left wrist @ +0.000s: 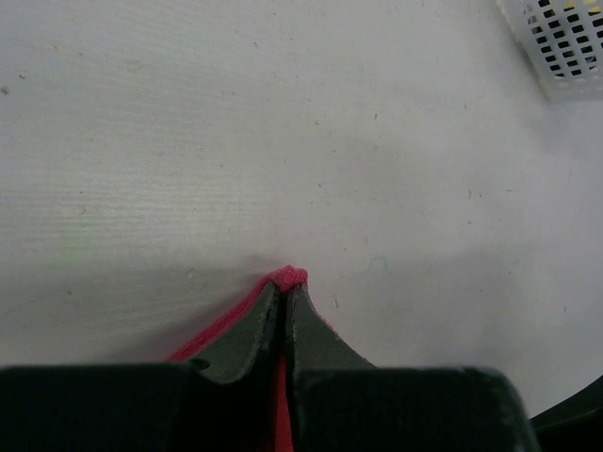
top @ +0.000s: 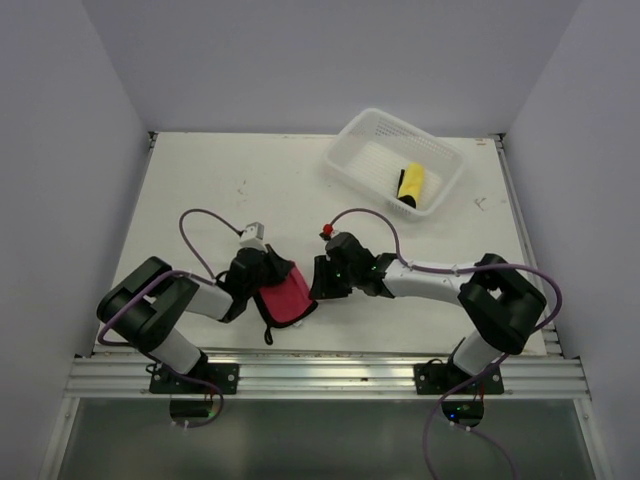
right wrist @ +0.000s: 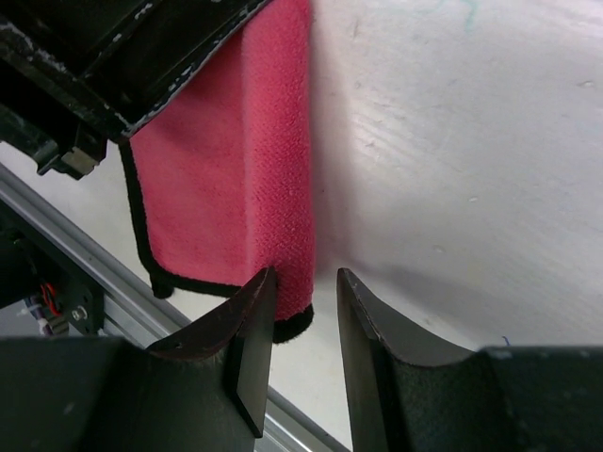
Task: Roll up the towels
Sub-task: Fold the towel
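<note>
We see the pink, black-edged towel [right wrist: 236,169] folded double near the table's [top: 250,180] front edge, pinched in our left gripper [left wrist: 285,287]; our right gripper [right wrist: 303,282] stands spread at its fold.

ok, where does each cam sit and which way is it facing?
Top external: above and behind, looking down on the table; left arm, right arm, bases nearest.
Left wrist: looks along the left end effector, shut on the towel, toward the basket.
Right wrist: looks past the open right end effector at the towel's folded edge.
Shared: the towel, all three.
</note>
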